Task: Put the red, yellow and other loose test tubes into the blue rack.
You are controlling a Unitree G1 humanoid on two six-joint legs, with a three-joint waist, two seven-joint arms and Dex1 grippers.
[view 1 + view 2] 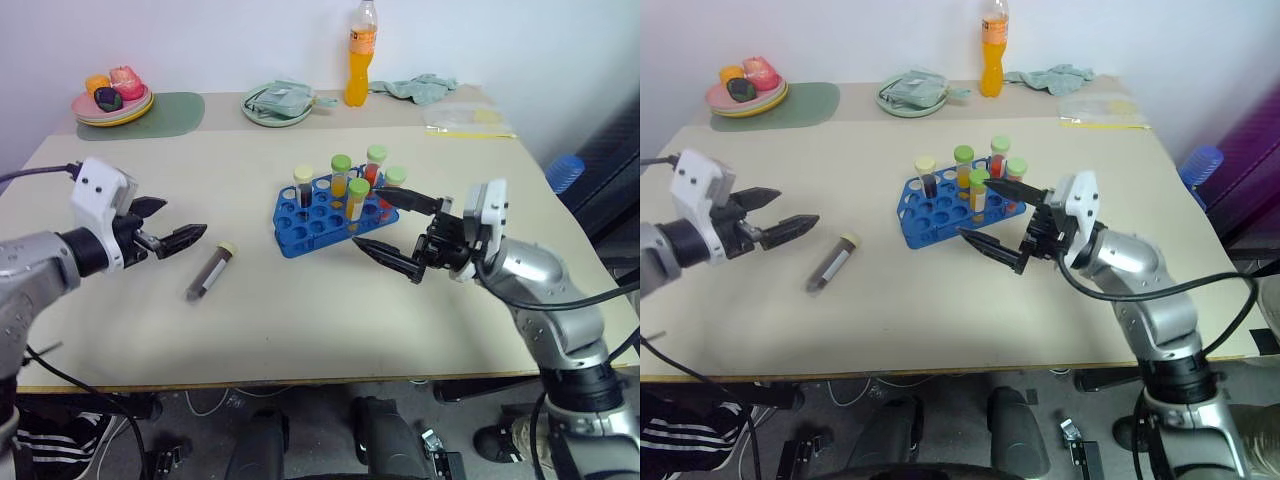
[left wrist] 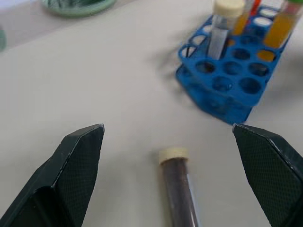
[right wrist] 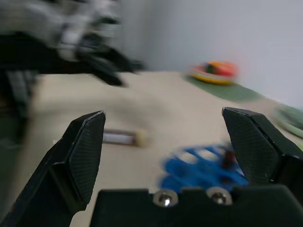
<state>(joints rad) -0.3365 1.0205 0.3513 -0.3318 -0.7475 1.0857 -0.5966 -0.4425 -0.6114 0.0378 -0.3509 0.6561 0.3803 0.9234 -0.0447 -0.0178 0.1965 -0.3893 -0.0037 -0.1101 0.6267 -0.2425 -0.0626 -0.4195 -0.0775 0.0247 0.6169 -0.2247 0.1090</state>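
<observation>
Beige table [image 1: 300,320] is carrying the blue rack [image 1: 305,225], five tubes standing in it; the cream-capped tube [image 1: 208,272] is lying loose. Left wrist view: left gripper [image 2: 173,175] is gaping empty around it; closing off-centre risks rolling it away. Right wrist view: right gripper [image 3: 163,151] is hanging wide, empty, near the rack, risking a nudge.

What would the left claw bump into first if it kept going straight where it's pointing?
Probably the loose dark tube with the cream cap lying on the table. In the wrist view it sits right between the open left claw's fingers, ahead of them. The blue rack is farther along.
</observation>
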